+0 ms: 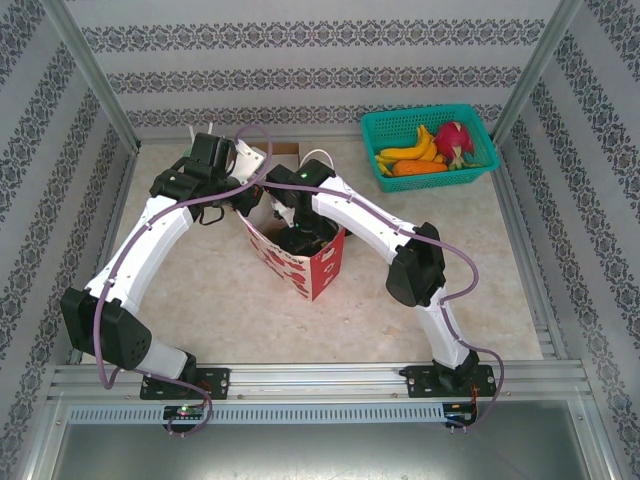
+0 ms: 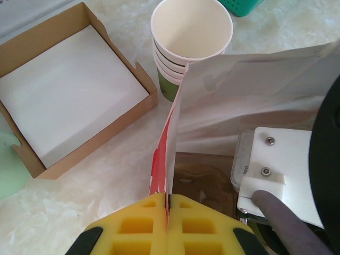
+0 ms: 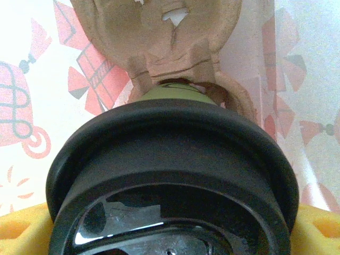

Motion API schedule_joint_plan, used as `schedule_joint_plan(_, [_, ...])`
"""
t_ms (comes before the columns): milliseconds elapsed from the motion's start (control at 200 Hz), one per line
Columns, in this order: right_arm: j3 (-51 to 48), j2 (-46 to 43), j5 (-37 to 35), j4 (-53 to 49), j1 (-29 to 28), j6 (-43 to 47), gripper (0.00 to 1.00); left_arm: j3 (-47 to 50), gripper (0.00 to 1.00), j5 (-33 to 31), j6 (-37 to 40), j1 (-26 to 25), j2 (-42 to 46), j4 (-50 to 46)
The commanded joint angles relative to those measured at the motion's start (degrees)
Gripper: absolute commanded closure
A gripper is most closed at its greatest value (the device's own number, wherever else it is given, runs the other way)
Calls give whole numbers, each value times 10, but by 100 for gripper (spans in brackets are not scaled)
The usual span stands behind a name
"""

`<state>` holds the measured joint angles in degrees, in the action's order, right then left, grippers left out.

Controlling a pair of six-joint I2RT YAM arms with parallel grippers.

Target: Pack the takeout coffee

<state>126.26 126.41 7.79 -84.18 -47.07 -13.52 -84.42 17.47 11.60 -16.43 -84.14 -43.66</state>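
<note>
looking straight down on the takeout coffee [image 3: 170,159], deep inside the paper bag [image 3: 32,79]. seeing the round black lid up close, with a strip of green cup wall just past it. meeting a brown pulp carrier [image 3: 159,32] at the far end of the cup, pulp curling around the green; can't say whether fully seated. clamped by the right gripper [image 3: 170,236], spread wide around the lid, with yellow pads [image 3: 18,231] pressed at either side. grasping the coffee, no question. surrounded by white bag walls with red printed shapes showing through.

moving out to the bag's rim: pinched by the left gripper [image 2: 168,223], yellow fingers clenched tight on the paper edge, red outside to the left, white inside to the right. spotting the right arm's white wrist plunged into the bag mouth beside that pinch, and the brown carrier low in there.

from above, standing mid-table with both arms bent in over it from either side.

beyond the bag: a stack of lidless cups [image 2: 188,37] just behind the paper wall. left of that, an open cardboard box [image 2: 48,26] with white paper inside. catching a sliver of pale green holder [image 2: 8,164] at the frame's left edge. off at the far right of the table [image 1: 480,270], well apart, a teal basket [image 1: 378,130] with bananas [image 1: 410,150] and other fruit.
</note>
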Motion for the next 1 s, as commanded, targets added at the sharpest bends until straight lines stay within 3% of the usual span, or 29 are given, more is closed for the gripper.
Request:
schedule_joint_plan(0, [1,-2,-42,-46,4,-4,52,4,100,-12,3,-1,18,21])
schedule_joint_plan(994, [-5,16,-35,-34,7,6,52,2,100,-8,4,-1,16,19])
